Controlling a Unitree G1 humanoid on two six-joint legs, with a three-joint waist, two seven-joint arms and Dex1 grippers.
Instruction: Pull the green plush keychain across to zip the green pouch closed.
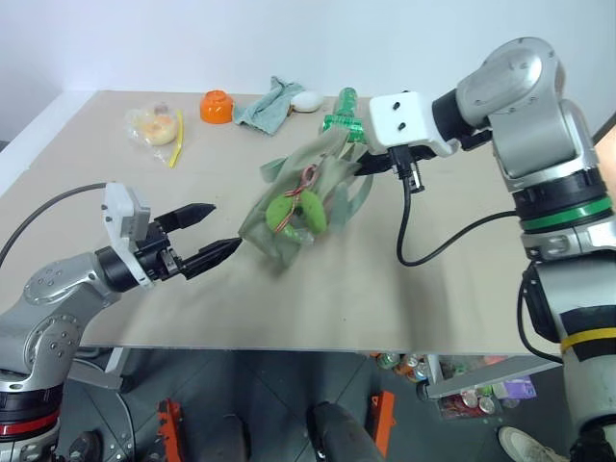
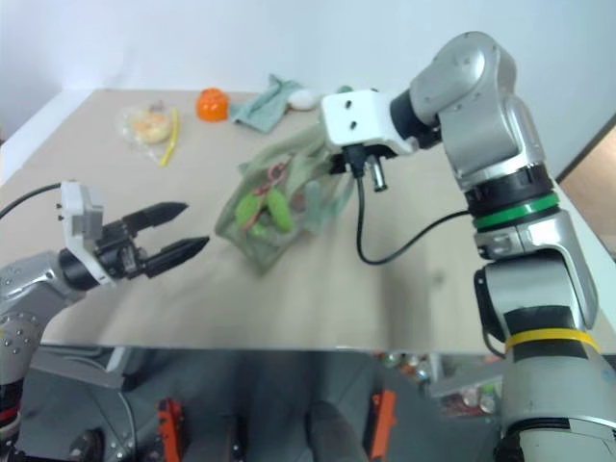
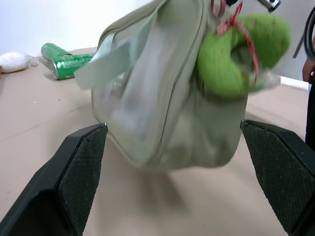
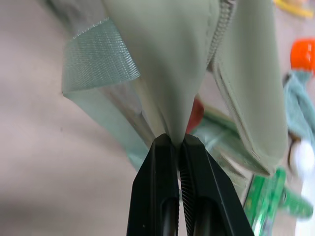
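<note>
Green plush keychain (image 1: 296, 210) hanging on its reddish cord against the upper face of the green pouch (image 1: 289, 231), near the middle of the bag. Pouch tilted and lifted clear of the bench (image 1: 318, 298), its lower corner hanging toward the left tool, its far end held up. Right tool (image 4: 178, 142) clenched on a fold of the pouch fabric right beside the zipper teeth, anchoring that end. Left tool (image 1: 212, 233) released, fingers spread wide, hovering just short of the pouch's near corner, touching nothing; from its wrist, the plush charm sits above and between the two pads (image 3: 81, 167). Judged step: bracing done, approach to the keychain under way, zip not yet pulled. Next move likely calls for raising the left tool onto the charm, closing on the plush body rather than the thin cord, then drawing along the zipper line away from the anchored end. Risk of the soft bag swinging or folding if the pull leaves that line. Further off on the bench: a green can (image 1: 343, 114), a teal-grey cloth (image 1: 267, 104), an orange bowl (image 1: 217, 106).
</note>
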